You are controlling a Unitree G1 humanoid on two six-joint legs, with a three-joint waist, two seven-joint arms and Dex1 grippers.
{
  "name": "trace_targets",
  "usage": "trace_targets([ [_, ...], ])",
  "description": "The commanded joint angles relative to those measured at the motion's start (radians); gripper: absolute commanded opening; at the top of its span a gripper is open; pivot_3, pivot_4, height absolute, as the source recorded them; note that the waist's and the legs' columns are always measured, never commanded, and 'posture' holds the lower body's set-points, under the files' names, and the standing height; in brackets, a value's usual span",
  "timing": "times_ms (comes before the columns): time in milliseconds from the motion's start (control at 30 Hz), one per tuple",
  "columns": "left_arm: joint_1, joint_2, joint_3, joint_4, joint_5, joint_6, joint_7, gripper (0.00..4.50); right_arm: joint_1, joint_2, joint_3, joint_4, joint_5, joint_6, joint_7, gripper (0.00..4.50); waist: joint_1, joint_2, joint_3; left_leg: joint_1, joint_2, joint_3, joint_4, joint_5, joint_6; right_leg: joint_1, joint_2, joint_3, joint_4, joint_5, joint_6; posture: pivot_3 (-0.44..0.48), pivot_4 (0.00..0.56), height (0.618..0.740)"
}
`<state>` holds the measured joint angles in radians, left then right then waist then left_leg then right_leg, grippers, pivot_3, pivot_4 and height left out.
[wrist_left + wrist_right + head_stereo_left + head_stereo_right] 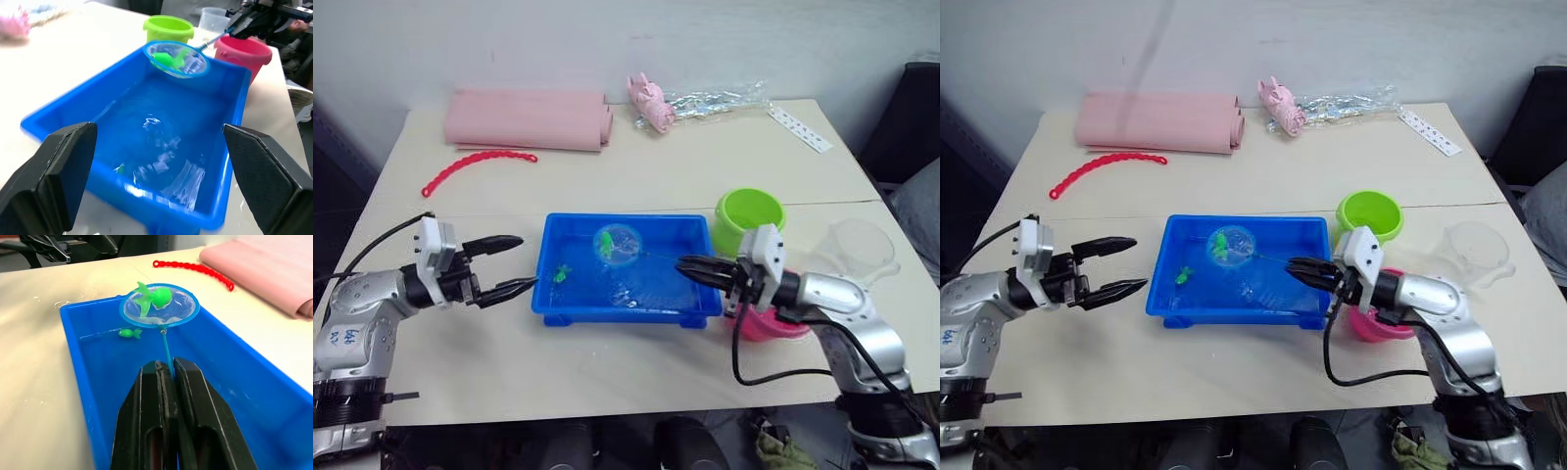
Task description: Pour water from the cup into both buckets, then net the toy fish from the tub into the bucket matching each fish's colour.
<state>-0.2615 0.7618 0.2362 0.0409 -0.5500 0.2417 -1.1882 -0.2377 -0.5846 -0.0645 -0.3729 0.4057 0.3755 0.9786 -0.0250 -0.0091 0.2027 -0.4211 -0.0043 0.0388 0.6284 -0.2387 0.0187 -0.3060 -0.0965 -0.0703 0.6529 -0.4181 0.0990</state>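
The right end effector has its two fingers pressed together on the thin stick of the net, and reaches in over the right rim of the tub. The hoop hangs above the tub's far middle with a green fish lying in the mesh; from the head views that fish is only a green blur inside the hoop. A second, smaller green fish sits in the water near the tub's left side, and the pale glints in the water near the middle are too unclear to name. The pink bucket stands just beside the tub's right end, mostly hidden behind the right wrist in the head views, so its inside cannot be seen. The green bucket stands just behind it, near the tub's far right corner. The cup is further right on the tabletop, partly covered by the right arm. The left end effector hovers just left of the tub with its fingers spread wide and nothing between them. At the far edge lie a folded pink cloth, a red chain, a pink pig touching a clear wrapper, and a white strip.
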Motion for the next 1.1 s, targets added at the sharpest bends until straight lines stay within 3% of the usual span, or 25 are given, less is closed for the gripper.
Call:
trace_targets([
  [33, -0.052, 0.003, -0.032, -0.049, -0.010, 0.021, -0.016, 4.47, 0.055, -0.055, -0.093, -0.084, 0.067, 0.035, -0.008, 0.00, -0.002, 0.000, 0.000, 0.000, 0.000, 0.000, 0.000, 0.000, 0.000, 0.000, 0.000, 0.000, 0.000, 0.000, 0.000, 0.000, 0.150, 0.740],
  [333, -0.162, -0.057, -0.099, -0.029, -0.027, 0.069, -0.020, 4.47, 0.245, -0.103, -0.301, -0.177, 0.163, 0.066, -0.064, 0.00, 0.019, 0.000, 0.000, 0.000, 0.000, 0.000, 0.000, 0.000, 0.000, 0.001, 0.001, 0.000, 0.000, 0.000, 0.000, 0.000, 0.150, 0.740],
  [600, -0.213, -0.139, -0.133, -0.003, -0.014, 0.103, 0.017, 4.47, 0.351, -0.055, -0.337, -0.159, 0.130, -0.036, -0.116, 0.00, 0.024, 0.000, 0.000, 0.000, 0.000, 0.000, 0.001, 0.001, 0.001, 0.001, 0.001, 0.000, 0.000, 0.000, 0.000, 0.000, 0.150, 0.740],
  [800, -0.286, -0.187, -0.154, 0.018, -0.009, 0.151, 0.068, 4.47, 0.338, -0.076, -0.412, -0.168, 0.192, -0.019, -0.162, 0.00, 0.026, 0.000, 0.000, 0.000, -0.001, 0.000, 0.002, 0.002, 0.001, 0.001, 0.001, 0.000, 0.000, 0.000, 0.000, 0.000, 0.150, 0.740],
  [1100, -0.316, -0.230, -0.161, -0.023, -0.022, 0.179, 0.108, 4.47, 0.277, -0.130, -0.453, -0.002, -0.013, -0.146, -0.269, 0.00, 0.026, 0.000, 0.000, 0.000, -0.001, 0.000, 0.001, 0.002, 0.001, 0.001, 0.001, 0.000, 0.000, 0.000, 0.000, 0.000, 0.150, 0.740],
])
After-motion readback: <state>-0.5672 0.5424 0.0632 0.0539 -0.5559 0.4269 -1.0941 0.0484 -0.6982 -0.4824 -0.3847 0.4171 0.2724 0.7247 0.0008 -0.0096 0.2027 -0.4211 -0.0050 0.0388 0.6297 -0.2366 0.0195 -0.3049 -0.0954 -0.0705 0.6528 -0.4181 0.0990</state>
